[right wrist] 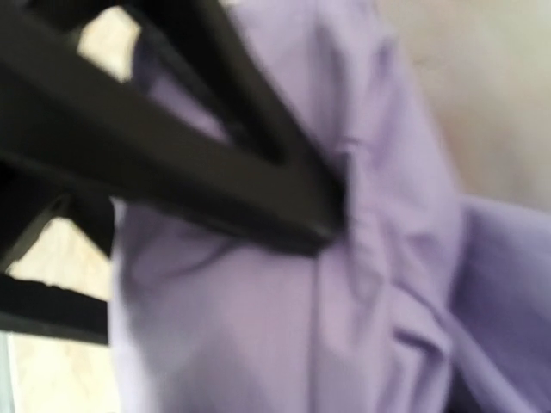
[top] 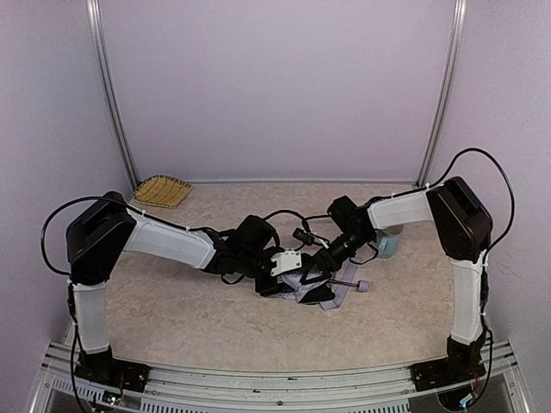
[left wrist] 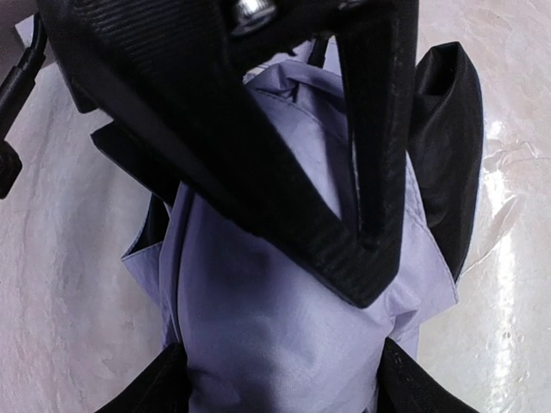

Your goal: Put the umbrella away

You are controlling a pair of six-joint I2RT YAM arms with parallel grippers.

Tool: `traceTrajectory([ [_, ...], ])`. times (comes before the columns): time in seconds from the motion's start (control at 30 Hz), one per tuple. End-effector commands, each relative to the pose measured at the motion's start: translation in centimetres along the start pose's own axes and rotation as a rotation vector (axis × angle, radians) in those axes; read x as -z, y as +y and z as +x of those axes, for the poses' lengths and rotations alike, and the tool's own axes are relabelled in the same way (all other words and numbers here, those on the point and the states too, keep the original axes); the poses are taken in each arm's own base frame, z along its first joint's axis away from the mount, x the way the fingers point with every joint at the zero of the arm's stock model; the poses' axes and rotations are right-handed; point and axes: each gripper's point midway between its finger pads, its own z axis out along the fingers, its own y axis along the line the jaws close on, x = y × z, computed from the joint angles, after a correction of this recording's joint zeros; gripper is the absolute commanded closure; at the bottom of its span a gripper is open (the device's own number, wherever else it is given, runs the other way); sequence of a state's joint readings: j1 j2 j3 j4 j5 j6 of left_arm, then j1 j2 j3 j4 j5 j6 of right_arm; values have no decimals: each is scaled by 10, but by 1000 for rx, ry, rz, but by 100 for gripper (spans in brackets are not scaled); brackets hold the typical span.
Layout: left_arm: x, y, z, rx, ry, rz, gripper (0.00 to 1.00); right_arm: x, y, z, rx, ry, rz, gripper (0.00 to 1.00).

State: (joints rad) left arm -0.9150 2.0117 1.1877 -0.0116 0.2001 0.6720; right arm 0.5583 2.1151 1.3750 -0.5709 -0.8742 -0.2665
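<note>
Umbrella (top: 320, 291) lying loosely bunched near the middle of the table (top: 172, 314), slightly toward its right edge, with left gripper (left wrist: 370, 258) and right gripper (top: 317, 268) both low at the lavender cloth. Jaws of both more than half open, but impossible to tell whether any fabric pinched between. Likely risk: slippery cloth sliding free and folds spreading out, or snagging on a fingertip during lifting.
</note>
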Motion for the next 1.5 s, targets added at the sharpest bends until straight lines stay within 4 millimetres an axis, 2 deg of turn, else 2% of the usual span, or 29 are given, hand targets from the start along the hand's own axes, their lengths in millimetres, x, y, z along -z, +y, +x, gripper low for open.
traceTrajectory([
  [0.0,-23,-99,93,83,311,284,31,22,-20,0,-29,-39,169,22],
  [0.1,-28,-101,97,114,346,299,31,36,-15,-2,-50,-64,212,19],
  [0.23,-35,-105,105,155,411,335,30,67,-11,-4,-100,-138,283,18],
  [0.43,-30,-106,102,168,412,332,28,111,-13,-1,-161,-255,432,15],
  [0.57,-24,-115,95,170,374,361,26,125,3,-8,-120,-303,437,15],
  [0.67,-27,-118,89,174,368,374,26,132,22,-14,-79,-340,404,15],
  [0.73,-30,-118,89,183,387,377,27,136,27,-13,-66,-342,407,16],
  [0.9,-33,-113,87,219,397,348,35,140,34,-3,-62,-331,424,18],
  [1.03,-34,-96,83,239,369,245,70,148,43,1,-50,-353,446,18],
  [1.13,-34,-81,75,258,330,165,79,151,50,2,-38,-352,446,19],
  [1.23,-34,-65,66,272,293,83,96,154,62,1,9,-361,423,20],
  [1.27,-34,-54,64,272,279,24,100,154,66,2,30,-366,412,20],
  [1.37,-26,-22,57,275,251,-149,100,150,75,8,74,-385,384,21],
  [1.47,-7,13,38,272,180,-324,100,141,78,14,96,-399,344,22],
])
